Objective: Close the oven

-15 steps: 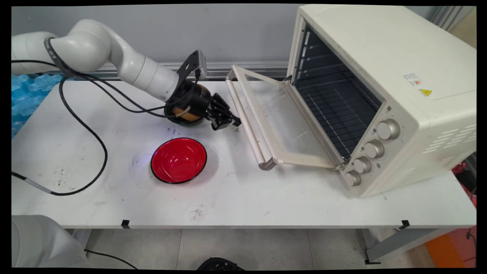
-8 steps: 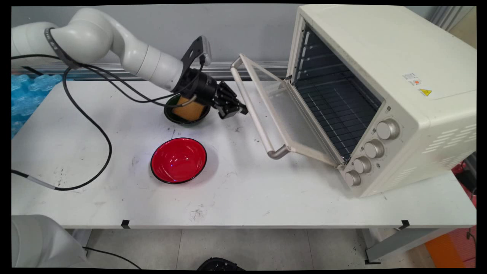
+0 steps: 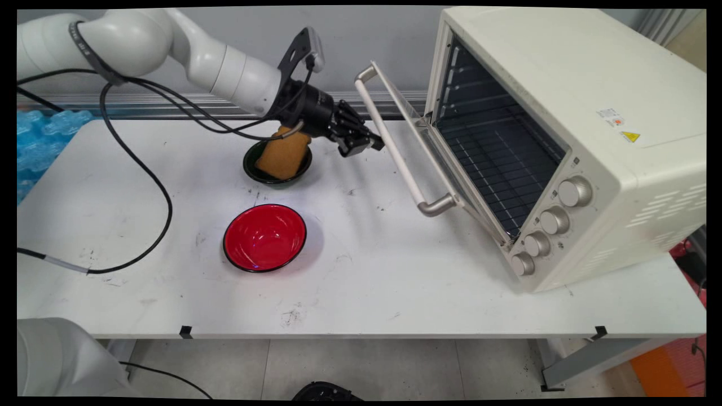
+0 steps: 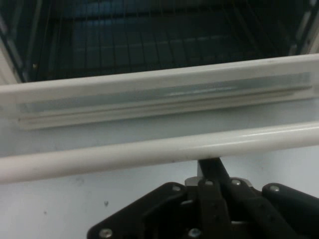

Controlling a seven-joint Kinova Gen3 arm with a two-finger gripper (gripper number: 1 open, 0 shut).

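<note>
The end effector reaches out level from the arm towards the toaster oven at the right of the bench. Its tip sits against the pale bar handle of the oven door. In the hand view the handle crosses the picture just above the end effector, whose black tip meets the underside of the bar. The two fingers seem pressed together with nothing between them, though the linkage hides most of them, so this is a fair reading, not a certain one. The door hangs about halfway between flat and upright, hinged at its lower edge, with the wire rack showing in the dark cavity behind it. Judged from this pose, the door's weight rests on the fingertips and is not clamped. Contact like this is best held near the middle of the bar and square to it, since a round bar could roll off a narrow tip. Behind the wrist a dark bowl holds a tan block, perhaps a sponge or bread. An empty red bowl stands nearer the bench's front edge, well apart from the door.
</note>
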